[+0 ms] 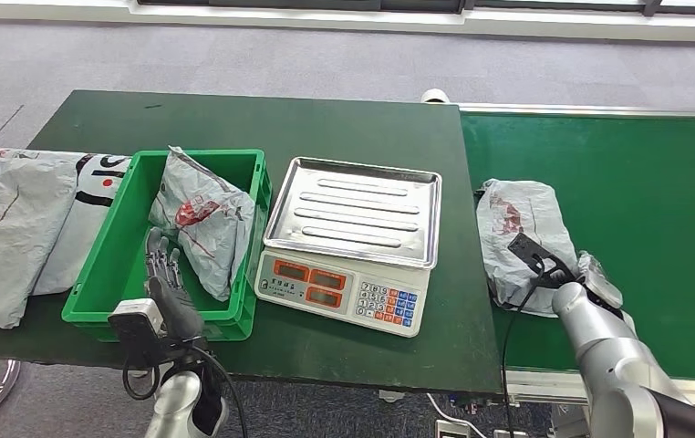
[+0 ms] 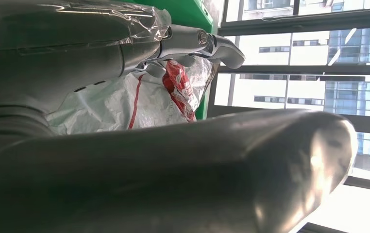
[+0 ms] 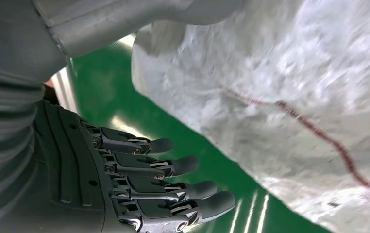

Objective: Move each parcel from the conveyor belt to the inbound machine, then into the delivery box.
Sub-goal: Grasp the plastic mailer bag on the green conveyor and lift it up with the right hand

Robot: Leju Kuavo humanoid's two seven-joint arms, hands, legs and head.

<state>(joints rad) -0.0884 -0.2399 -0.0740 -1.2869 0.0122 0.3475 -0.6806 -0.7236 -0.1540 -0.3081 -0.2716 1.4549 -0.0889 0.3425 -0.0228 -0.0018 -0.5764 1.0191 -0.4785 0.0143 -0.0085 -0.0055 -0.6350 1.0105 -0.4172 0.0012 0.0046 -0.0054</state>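
Left hand [image 2: 173, 43] beside parcel [image 2: 125, 104]

The left hand [image 1: 163, 274] reaches forward from the near left on a raised silver forearm, fingers straight and apart, holding nothing. The right hand [image 3: 144, 184] lies low at the near right, its dark fingers [image 3: 183, 166] extended side by side, empty, its arm bent inward.

A dark green table [image 1: 362, 137] carries a green plastic crate [image 1: 111, 265] near its front edge and an electronic scale [image 1: 348, 242] just beside the crate. Two grey parcels [image 1: 15, 228] are laid overlapping at the left edge. Against the table's right edge, a bright green conveyor belt [image 1: 636, 182] bears a grey parcel [image 1: 517, 237].
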